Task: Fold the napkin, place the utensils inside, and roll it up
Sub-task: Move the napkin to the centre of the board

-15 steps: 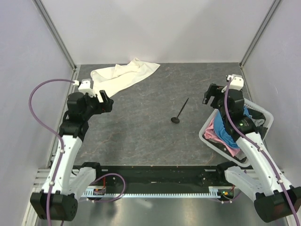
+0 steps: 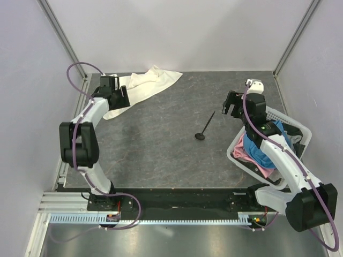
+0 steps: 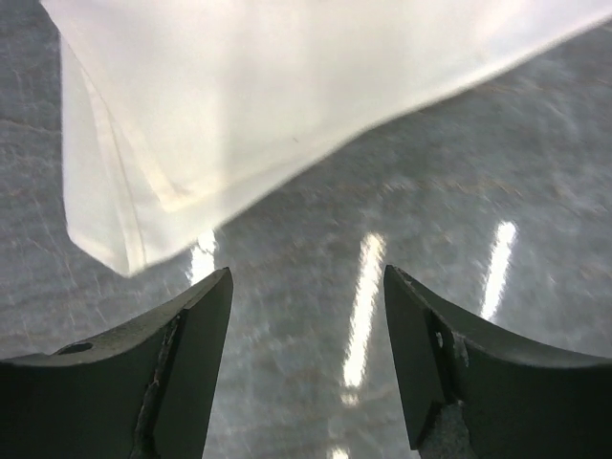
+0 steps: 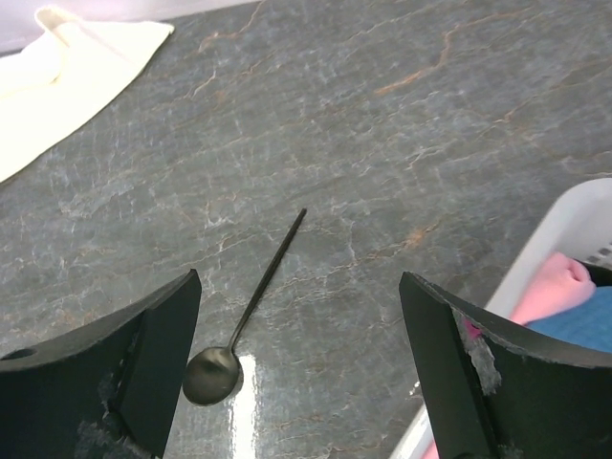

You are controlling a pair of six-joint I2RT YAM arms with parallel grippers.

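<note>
The cream-white napkin [image 2: 143, 85] lies crumpled at the table's far left; its hemmed corner shows in the left wrist view [image 3: 191, 124], and an edge in the right wrist view [image 4: 67, 76]. My left gripper [image 2: 119, 96] is open and empty, right at the napkin's near corner [image 3: 306, 316]. The black spoon [image 2: 206, 127] lies on the table right of centre, head toward me; it shows in the right wrist view [image 4: 249, 306]. My right gripper [image 2: 231, 106] is open and empty, above the table right of the spoon's handle [image 4: 301, 325].
A white basket [image 2: 293, 126] with pink and blue cloths [image 2: 257, 152] stands at the right edge, under my right arm; its rim shows in the right wrist view [image 4: 564, 239]. Side walls close in left and right.
My left arm has stretched away from me, and its gripper now sits at the napkin's near corner. My right gripper has shifted a little left and farther from me, toward the spoon.
</note>
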